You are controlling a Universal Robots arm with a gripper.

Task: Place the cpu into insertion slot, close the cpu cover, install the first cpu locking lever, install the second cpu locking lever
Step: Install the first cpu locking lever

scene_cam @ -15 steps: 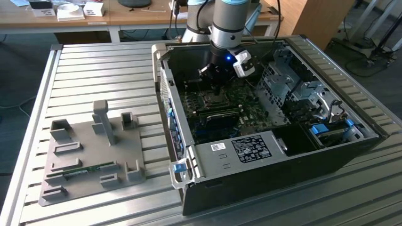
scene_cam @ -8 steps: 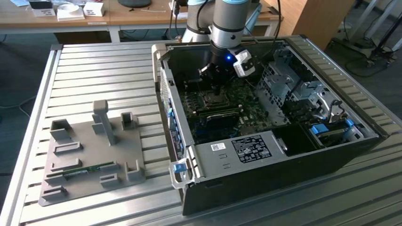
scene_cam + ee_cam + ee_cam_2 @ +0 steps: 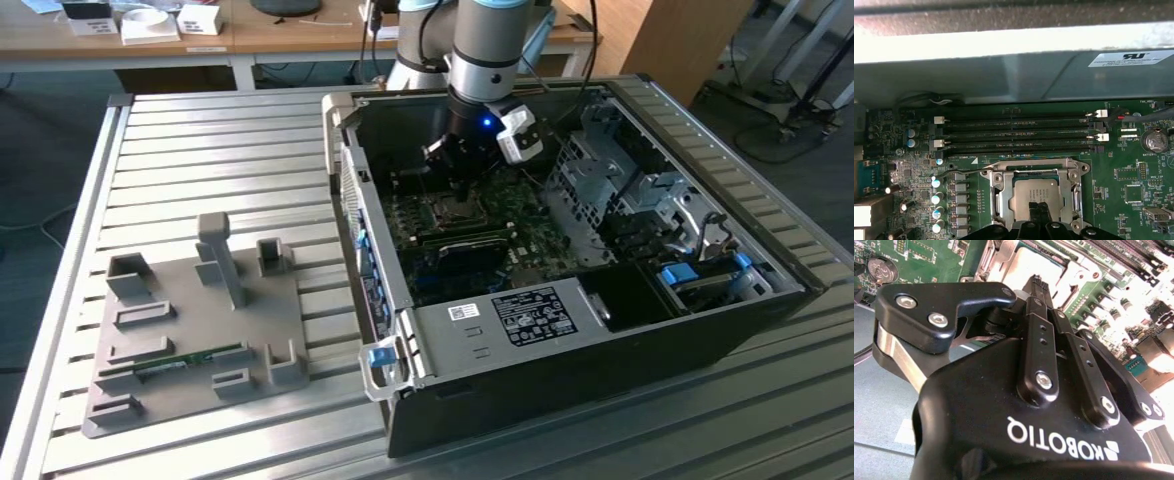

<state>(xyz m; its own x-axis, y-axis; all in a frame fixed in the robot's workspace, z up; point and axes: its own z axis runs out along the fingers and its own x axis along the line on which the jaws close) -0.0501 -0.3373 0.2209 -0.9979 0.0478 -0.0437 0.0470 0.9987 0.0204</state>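
Note:
The cpu [image 3: 1026,192], a silvery square chip, lies in the insertion slot [image 3: 1074,172] on the green motherboard. The cpu cover [image 3: 998,200], a silver frame plate, lies flat around the chip. A thin metal lever rod [image 3: 961,172] runs out from the socket's corner. My gripper [image 3: 1037,209] hangs right over the chip with its black fingers pressed together and nothing between them. In the second wrist view the gripper [image 3: 1036,282] points at the bright cpu [image 3: 1029,265]. In the exterior view the gripper [image 3: 461,185] reaches down into the open computer case above the insertion slot [image 3: 447,212].
Long black memory slots [image 3: 1019,132] lie just beyond the socket, and a coin battery [image 3: 1154,140] sits to one side. Case walls [image 3: 400,340] and metal drive cages [image 3: 627,190] close in around the arm. A grey fixture tray [image 3: 200,400] holding a green memory stick [image 3: 174,360] stands at the exterior view's left.

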